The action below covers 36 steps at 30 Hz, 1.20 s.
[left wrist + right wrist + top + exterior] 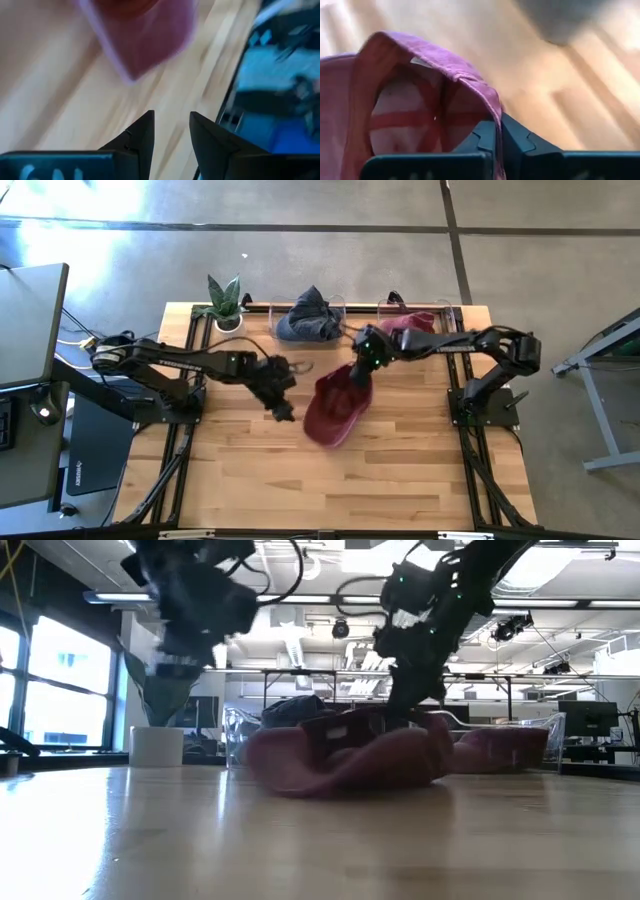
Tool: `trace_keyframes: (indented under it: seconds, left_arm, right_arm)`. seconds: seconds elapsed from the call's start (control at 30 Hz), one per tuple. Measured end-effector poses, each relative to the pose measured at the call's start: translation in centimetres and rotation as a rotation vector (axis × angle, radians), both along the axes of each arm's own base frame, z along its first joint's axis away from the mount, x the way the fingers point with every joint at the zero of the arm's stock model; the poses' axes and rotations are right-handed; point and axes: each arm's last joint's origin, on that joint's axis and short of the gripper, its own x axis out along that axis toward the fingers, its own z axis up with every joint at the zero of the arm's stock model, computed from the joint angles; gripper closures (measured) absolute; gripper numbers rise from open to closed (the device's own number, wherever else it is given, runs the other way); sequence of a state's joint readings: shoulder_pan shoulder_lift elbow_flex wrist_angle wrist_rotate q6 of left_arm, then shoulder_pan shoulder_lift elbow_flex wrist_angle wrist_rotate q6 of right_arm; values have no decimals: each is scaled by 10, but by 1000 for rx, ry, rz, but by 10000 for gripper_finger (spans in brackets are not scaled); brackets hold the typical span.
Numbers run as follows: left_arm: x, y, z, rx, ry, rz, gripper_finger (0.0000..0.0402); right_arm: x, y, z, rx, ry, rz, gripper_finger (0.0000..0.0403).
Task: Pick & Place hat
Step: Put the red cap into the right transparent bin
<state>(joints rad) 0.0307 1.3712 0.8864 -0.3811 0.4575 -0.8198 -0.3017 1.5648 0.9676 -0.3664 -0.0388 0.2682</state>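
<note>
From my overhead camera, the light wooden slatted table (400, 480) filled the middle of the frame. The dark red fabric cap (335, 408) lay on it just right of centre. My right gripper (360, 370) sat at the cap's upper edge, pinched shut on its rim. My left gripper (281, 412) stood just left of the cap, apart from it. Along the table's upper edge sat a small green potted plant (224, 302) at left, a crumpled grey-blue cloth hat (308, 318) in a clear plastic bin (338, 305) at centre, and another dark red hat (412, 326) to the right.
</note>
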Motion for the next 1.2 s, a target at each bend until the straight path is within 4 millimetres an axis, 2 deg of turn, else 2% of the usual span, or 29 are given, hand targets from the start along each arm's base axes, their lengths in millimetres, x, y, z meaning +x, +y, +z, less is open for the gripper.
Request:
trace_keyframes:
  seconds: [0.1, 0.27, 0.37, 0.5, 0.6, 0.67, 0.77, 0.9, 1.07, 1.2]
  left_arm:
    - [6, 18, 10, 14, -83, 60, 282]
    - [12, 46, 33, 118, -211, 60, 282]
    - [16, 53, 50, 209, -310, -9, 282]
    - [21, 55, 76, 400, -446, -99, 282]
    - [24, 56, 97, 490, -503, -103, 282]
    - [23, 57, 110, 540, -508, -100, 282]
    - [20, 58, 126, 640, -475, -99, 282]
    - [14, 60, 138, 716, -381, -50, 282]
    - [9, 59, 132, 692, -294, -78, 282]
    - [4, 58, 126, 668, -220, -95, 282]
  right_arm:
    - [-6, -4, 7, 42, 11, -47, 393]
    - [3, 20, 48, 41, -23, 69, 388]
    - [10, 34, 79, -74, -46, 69, 398]
    - [15, 46, 116, -265, -64, 49, 390]
    - [17, 52, 134, -371, -89, -1, 390]
    - [17, 55, 138, -403, -93, -19, 395]
    - [17, 55, 127, -418, -68, -14, 398]
    - [14, 57, 90, -324, -18, 33, 385]
    - [12, 62, 39, -106, -101, 54, 364]
    - [11, 67, 15, 107, -260, 28, 333]
